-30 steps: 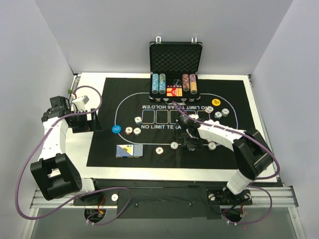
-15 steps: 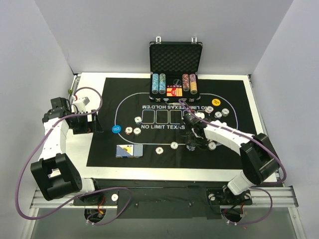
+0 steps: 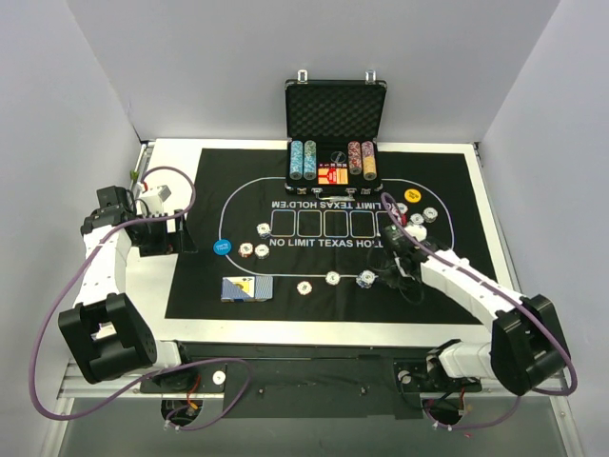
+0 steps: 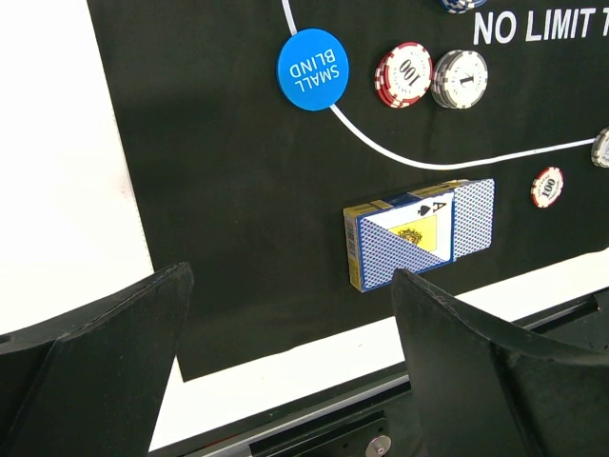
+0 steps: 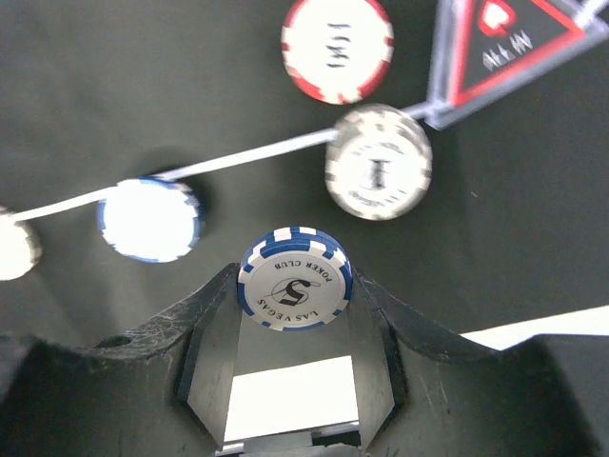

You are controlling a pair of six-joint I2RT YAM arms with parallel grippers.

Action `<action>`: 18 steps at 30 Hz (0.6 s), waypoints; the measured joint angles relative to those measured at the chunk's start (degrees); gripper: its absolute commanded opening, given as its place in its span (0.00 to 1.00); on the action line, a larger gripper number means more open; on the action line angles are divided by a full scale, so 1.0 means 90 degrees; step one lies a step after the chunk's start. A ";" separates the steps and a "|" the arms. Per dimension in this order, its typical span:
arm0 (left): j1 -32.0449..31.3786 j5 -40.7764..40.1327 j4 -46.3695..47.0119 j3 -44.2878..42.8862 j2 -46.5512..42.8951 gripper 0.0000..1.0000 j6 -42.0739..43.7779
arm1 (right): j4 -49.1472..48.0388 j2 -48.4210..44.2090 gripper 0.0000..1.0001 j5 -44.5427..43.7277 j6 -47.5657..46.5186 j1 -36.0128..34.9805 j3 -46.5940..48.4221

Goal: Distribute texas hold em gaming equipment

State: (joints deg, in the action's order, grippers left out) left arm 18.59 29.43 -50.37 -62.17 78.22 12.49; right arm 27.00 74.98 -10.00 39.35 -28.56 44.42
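Blue-and-white chip (image 5: 295, 279) marked 5 is pinched by its rim between the two fingers of the right gripper (image 5: 295, 290), jaws closed on it; can't tell if it touches the black mat (image 5: 114, 95) under it. Past it, flat on the mat: red chip (image 5: 338, 48), grey chip (image 5: 379, 162) close by, blurry blue-edged chip (image 5: 150, 219) sitting on the white oval line. Top view puts this gripper over the mat's right side, small chips scattered around it, a yellow disc (image 3: 412, 195) further back. Card deck (image 4: 419, 233), blue-backed with an ace face showing, lies near the mat's front-left edge. Blue disc (image 4: 312, 69) reading SMALL BLIND lies beyond the deck, just beside two more chips. Case (image 3: 335, 133) stands open at the mat's far edge, chip stacks inside. Left gripper (image 4: 285, 324) is spread wide, nothing in it, at the left where mat meets white table (image 4: 57, 190)
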 measured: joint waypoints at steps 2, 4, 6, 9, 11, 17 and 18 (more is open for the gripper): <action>0.0000 0.0002 0.0000 0.0000 0.0000 0.97 0.0000 | 0.0058 -0.0177 0.21 -0.0090 0.0197 0.0148 -0.0321; 0.0000 0.0010 0.0000 0.0000 0.0000 0.97 0.0000 | 0.0085 -0.0226 0.21 -0.0151 0.0362 0.0175 -0.0544; 0.0000 0.0027 0.0000 0.0000 0.0000 0.97 0.0000 | 0.0092 -0.0226 0.21 -0.0199 0.0539 0.0180 -0.0719; 0.0000 0.0046 0.0000 0.0000 0.0000 0.97 0.0002 | 0.0085 -0.0267 0.21 -0.0253 0.0748 0.0255 -0.0862; 0.0000 0.0049 0.0000 0.0002 0.0000 0.97 0.0002 | 0.0083 -0.0340 0.25 -0.0287 0.0874 0.0333 -0.0933; 0.0000 0.0136 -0.0007 0.0002 0.0000 0.97 0.0036 | 0.0022 -0.0447 0.41 -0.0321 0.1212 0.0474 -0.1025; 0.0000 0.0170 -0.0022 0.0002 0.0000 0.97 0.0075 | -0.0005 -0.0432 0.46 -0.0318 0.1260 0.0474 -0.1025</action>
State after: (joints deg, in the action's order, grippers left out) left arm 18.59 30.96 -50.57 -62.15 78.22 13.17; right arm 26.96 71.09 -12.86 50.70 -24.29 35.20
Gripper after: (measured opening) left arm 0.972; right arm 0.394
